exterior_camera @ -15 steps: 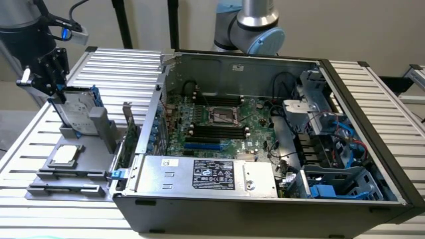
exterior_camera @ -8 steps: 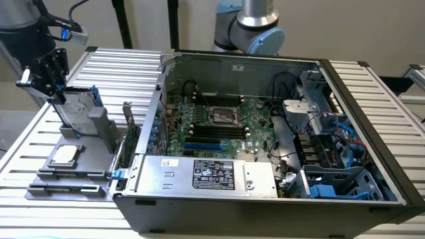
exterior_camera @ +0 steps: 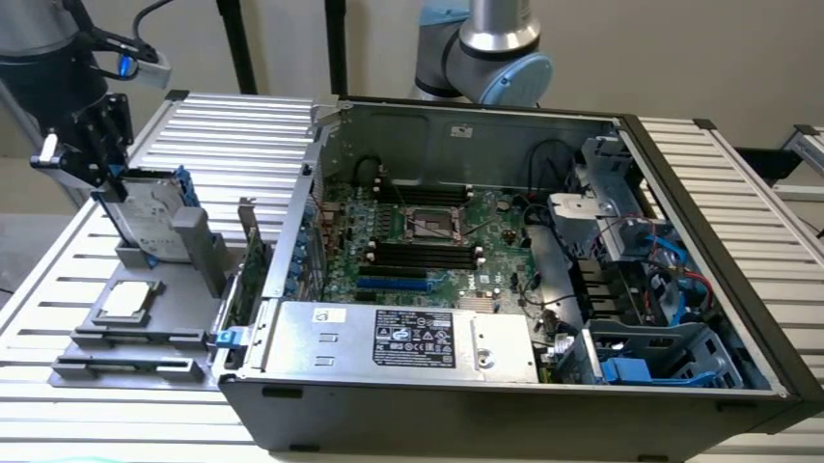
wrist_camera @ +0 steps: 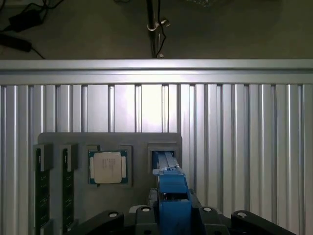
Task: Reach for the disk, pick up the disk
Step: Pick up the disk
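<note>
Black gripper (exterior_camera: 111,176) at the exterior view's left, pinching upright flat silver-grey disk (exterior_camera: 152,214), blue plastic edging, in grey slotted holder (exterior_camera: 129,340).

Robotics lab, opened computer case (exterior_camera: 515,424), aluminium slat table (exterior_camera: 754,203)

The claw (exterior_camera: 106,172) points down at the exterior view's left, jaws closed on the disk (exterior_camera: 149,217).

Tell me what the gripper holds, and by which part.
The silver-grey metal hard drive with blue plastic frame, by its upper blue edge, between the fingers.
</note>
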`<action>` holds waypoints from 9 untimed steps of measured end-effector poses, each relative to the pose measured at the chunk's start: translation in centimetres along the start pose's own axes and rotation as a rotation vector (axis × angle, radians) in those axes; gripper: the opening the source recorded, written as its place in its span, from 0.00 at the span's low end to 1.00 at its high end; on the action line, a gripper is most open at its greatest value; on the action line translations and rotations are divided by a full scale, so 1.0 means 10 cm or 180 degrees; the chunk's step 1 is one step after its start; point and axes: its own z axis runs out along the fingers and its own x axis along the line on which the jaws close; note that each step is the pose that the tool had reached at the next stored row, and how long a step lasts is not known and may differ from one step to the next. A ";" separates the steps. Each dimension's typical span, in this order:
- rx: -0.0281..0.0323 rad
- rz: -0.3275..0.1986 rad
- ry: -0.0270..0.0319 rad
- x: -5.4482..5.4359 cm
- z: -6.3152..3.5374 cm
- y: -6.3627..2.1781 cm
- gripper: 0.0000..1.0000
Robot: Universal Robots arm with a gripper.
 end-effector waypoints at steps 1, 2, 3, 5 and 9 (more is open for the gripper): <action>0.0000 0.0000 0.0000 0.00 -0.007 0.000 0.33; 0.0000 0.0000 0.0000 0.00 -0.015 0.000 0.33; 0.0000 0.0000 0.0000 0.00 -0.024 0.000 0.33; 0.0000 0.0000 0.0000 0.00 -0.039 0.000 0.33; -0.0001 0.0000 0.0000 0.00 -0.075 -0.001 0.33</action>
